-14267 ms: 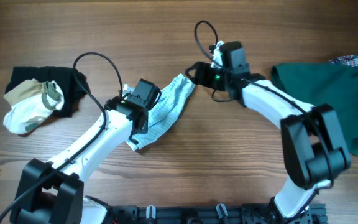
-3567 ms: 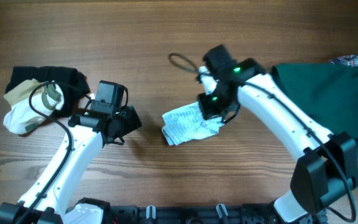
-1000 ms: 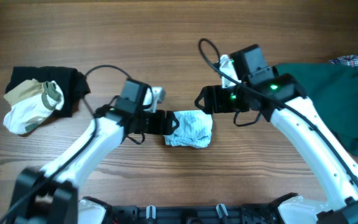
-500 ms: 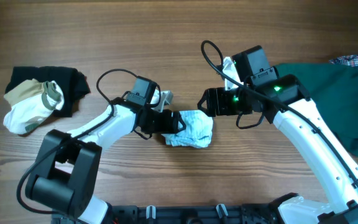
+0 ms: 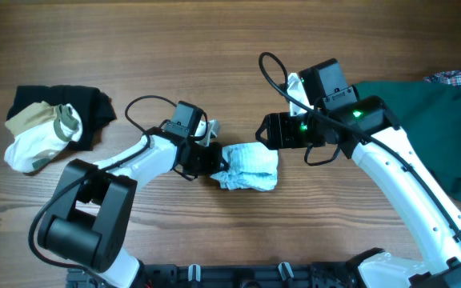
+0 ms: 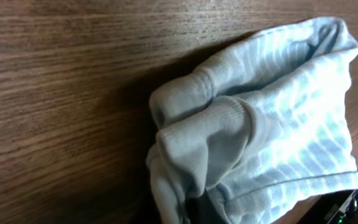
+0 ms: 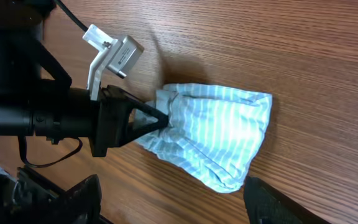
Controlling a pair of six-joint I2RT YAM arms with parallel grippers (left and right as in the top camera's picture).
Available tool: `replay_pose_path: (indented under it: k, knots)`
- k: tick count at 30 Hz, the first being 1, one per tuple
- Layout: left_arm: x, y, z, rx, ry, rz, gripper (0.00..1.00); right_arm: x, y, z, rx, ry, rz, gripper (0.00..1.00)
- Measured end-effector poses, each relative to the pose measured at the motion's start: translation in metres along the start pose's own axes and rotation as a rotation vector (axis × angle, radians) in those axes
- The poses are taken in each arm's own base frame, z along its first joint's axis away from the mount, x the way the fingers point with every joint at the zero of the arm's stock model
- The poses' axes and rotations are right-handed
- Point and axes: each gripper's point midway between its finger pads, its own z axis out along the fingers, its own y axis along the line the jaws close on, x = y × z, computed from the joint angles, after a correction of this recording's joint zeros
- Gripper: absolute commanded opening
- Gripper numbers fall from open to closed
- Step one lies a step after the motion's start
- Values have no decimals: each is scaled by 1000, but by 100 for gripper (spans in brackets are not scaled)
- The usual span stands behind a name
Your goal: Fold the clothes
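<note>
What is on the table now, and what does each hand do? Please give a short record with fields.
striped garment: bunched, pale blue and white, at the middle of the table
left hand: closed on the garment's left edge
right hand: open, close to the garment, holding nothing
green garment: spread at the table's right side
left pile: black garment under a white and beige garment
fold state: not yet neat

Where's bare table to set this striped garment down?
The table is bare along the far edge, between the black garment and the dark green garment. Crowded mid-table, where the left pincer and right pincer flank the striped garment.
</note>
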Motion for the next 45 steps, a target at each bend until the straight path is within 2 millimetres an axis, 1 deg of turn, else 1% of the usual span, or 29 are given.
replay_pose_path:
  k: [5,8,10,13,16,19,24,25,27,28,29,30,31,32,33,34,36,37,38,41,43,45]
  knots:
    - [0,0,0,2,0,0,4,3,-6,0,35,9,5,73]
    - [-3,1,-4,15,-9,-6,4,5,-11,0,62,13,6,73]
    - [-11,2,-14,29,-40,-17,4,5,-13,0,71,12,7,73]
    - [-26,-2,-40,66,-121,-22,4,4,-14,-1,77,11,7,73]
    - [-37,-9,-64,95,-192,-7,4,4,-15,-1,80,9,7,73]
    - [-39,-14,-72,111,-214,6,4,4,-15,-1,80,9,7,73]
    - [-38,-16,-72,118,-209,7,4,4,-15,-1,81,9,7,73]
    - [-36,-15,-72,115,-203,1,6,4,-15,-1,81,9,6,73]
    - [-32,-13,-71,105,-187,-12,28,4,-15,-1,81,10,7,77]
    - [-30,-9,-70,89,-181,-14,31,4,-15,-1,81,10,7,84]
    - [-27,-5,-69,65,-173,-28,35,4,-15,-1,80,9,6,84]
    - [-24,0,-69,42,-164,-40,41,4,-14,-1,79,10,-5,81]
    - [-22,6,-68,13,-156,-54,45,3,-13,0,71,5,-13,73]
    - [-20,10,-68,-11,-154,-60,52,0,-10,0,59,-4,-22,65]
    - [-20,12,-68,-24,-156,-63,58,-2,-8,0,48,-14,-38,55]
    - [-20,16,-68,-42,-159,-71,62,-6,-4,1,27,-24,-45,36]
    - [-21,19,-68,-64,-167,-67,66,-8,-2,7,6,-16,-54,12]
    - [-22,21,-69,-71,-169,-71,67,-10,0,12,-10,-11,-52,7]
    - [-22,24,-69,-87,-173,-80,68,-13,2,24,-36,8,-48,5]
    - [-24,29,-70,-118,-185,-89,70,-10,5,64,-87,93,-39,4]
    - [-24,31,-70,-128,-190,-92,71,-2,5,91,-107,159,-29,4]
    - [-25,32,-70,-135,-192,-93,71,8,1,115,-111,227,-4,4]
